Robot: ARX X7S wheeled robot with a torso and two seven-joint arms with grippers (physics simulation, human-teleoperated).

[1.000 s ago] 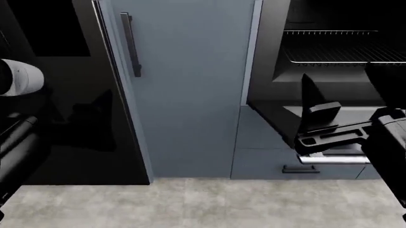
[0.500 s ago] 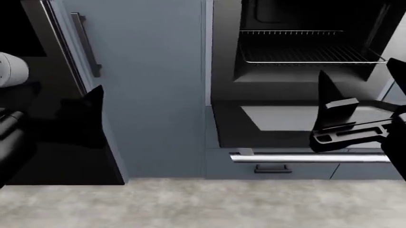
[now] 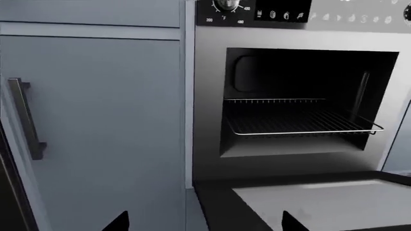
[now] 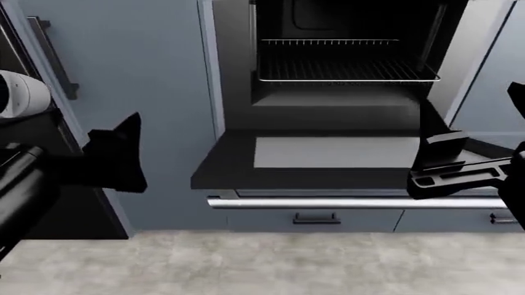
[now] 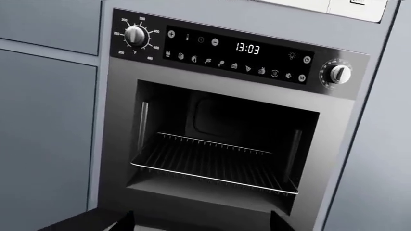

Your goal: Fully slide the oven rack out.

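The oven rack (image 4: 345, 69) is a silver wire grid lying inside the open oven cavity, its front bar about level with the cavity mouth. It also shows in the left wrist view (image 3: 301, 124) and the right wrist view (image 5: 212, 166). The grey glass-panelled oven door (image 4: 328, 153) is folded down flat below it. My left gripper (image 4: 119, 153) hangs left of the oven, in front of the cabinet, open and empty (image 3: 204, 224). My right gripper (image 4: 439, 163) is over the door's right front corner, open and empty (image 5: 202, 222). Both are well short of the rack.
The door's silver handle bar (image 4: 328, 201) runs along its front edge, above a drawer (image 4: 316, 218). A tall grey-blue cabinet (image 4: 131, 67) with a dark vertical handle (image 4: 53, 58) stands left of the oven. The control panel (image 5: 237, 50) sits above the cavity.
The head view has swung right, so the oven now sits near its middle. The left gripper is still in view at the left. The rack and the door have not moved.
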